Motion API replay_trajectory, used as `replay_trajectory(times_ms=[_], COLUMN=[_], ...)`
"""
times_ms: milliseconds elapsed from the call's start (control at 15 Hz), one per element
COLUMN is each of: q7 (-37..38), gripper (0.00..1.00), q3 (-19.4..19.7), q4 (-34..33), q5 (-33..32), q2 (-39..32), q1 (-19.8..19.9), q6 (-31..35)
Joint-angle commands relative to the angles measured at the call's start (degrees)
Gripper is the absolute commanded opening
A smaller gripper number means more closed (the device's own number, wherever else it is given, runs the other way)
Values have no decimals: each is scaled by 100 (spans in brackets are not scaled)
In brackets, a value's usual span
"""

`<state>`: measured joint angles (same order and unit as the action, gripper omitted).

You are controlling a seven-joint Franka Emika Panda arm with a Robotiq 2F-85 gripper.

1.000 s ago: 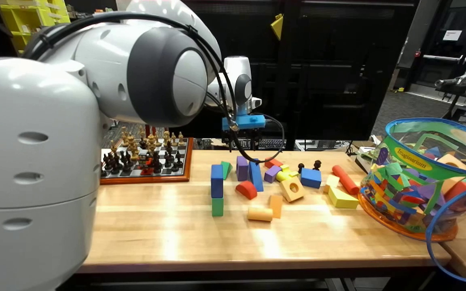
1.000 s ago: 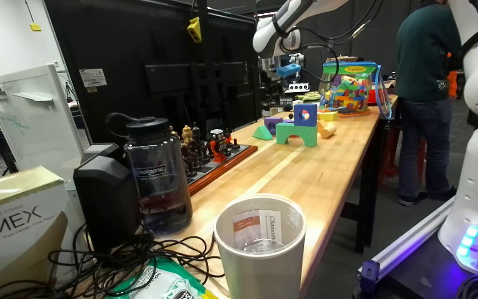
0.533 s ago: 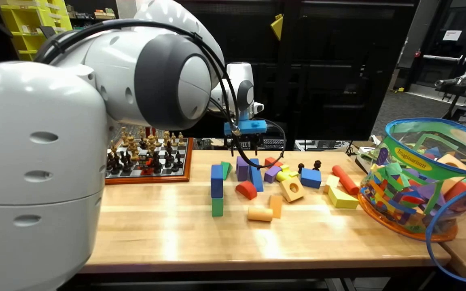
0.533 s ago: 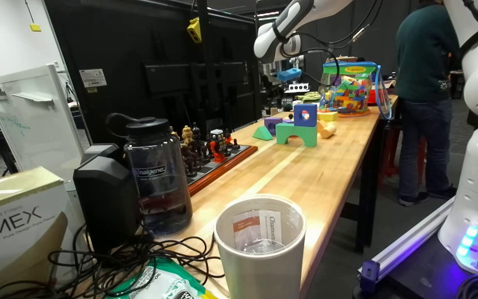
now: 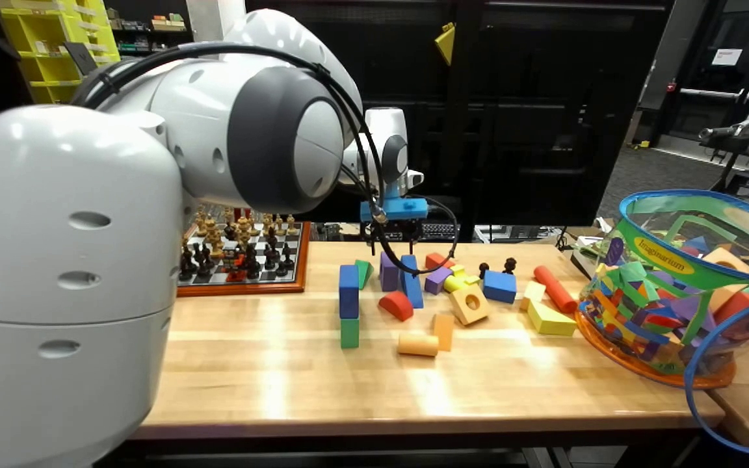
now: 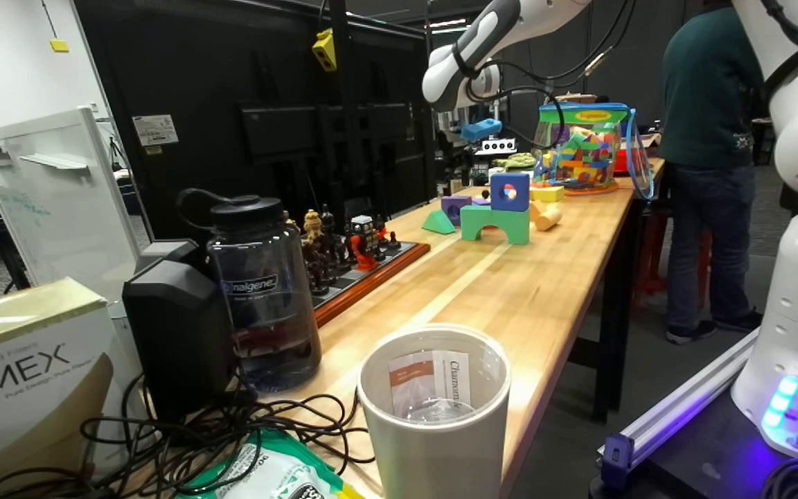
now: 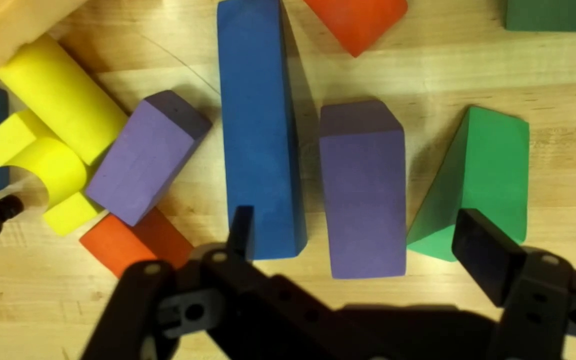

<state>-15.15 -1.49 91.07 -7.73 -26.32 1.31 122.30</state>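
The gripper (image 5: 392, 247) hangs above the far side of the table (image 5: 251, 383), its jaws spread wide apart. In the wrist view, a purple block (image 7: 366, 200) lies below, lined up with the gap between them. In an exterior view, a green wedge (image 5: 364, 273) is just left of it, a long blue block (image 5: 412, 283) just right. Nearer, a blue square with a hole (image 6: 499, 201) sits on a green arch (image 6: 494, 216). A chessboard (image 5: 305, 255) lies left; a clear bag (image 5: 662, 255) of toy blocks stands right.
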Motion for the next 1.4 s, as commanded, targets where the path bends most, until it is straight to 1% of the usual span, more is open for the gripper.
replay_trajectory(times_ms=[0, 800, 867, 933, 1000, 1133, 1200, 1333], q7=[66, 78, 71, 81, 83, 82, 83, 77], gripper=[100, 100, 75, 74, 69, 53, 44, 30], q3=[27, 18, 14, 18, 19, 15, 14, 12], q4=[-214, -489, -500, -497, -483, -490, -486, -493], q5=[-23, 34, 47, 42, 43, 52, 54, 61], q2=[-165, -421, -431, -427, -413, -413, -413, -425], q1=[-44, -22, -14, -16, -12, -6, -4, 2], q6=[-66, -87, -84, -74, -51, -37, -32, -35])
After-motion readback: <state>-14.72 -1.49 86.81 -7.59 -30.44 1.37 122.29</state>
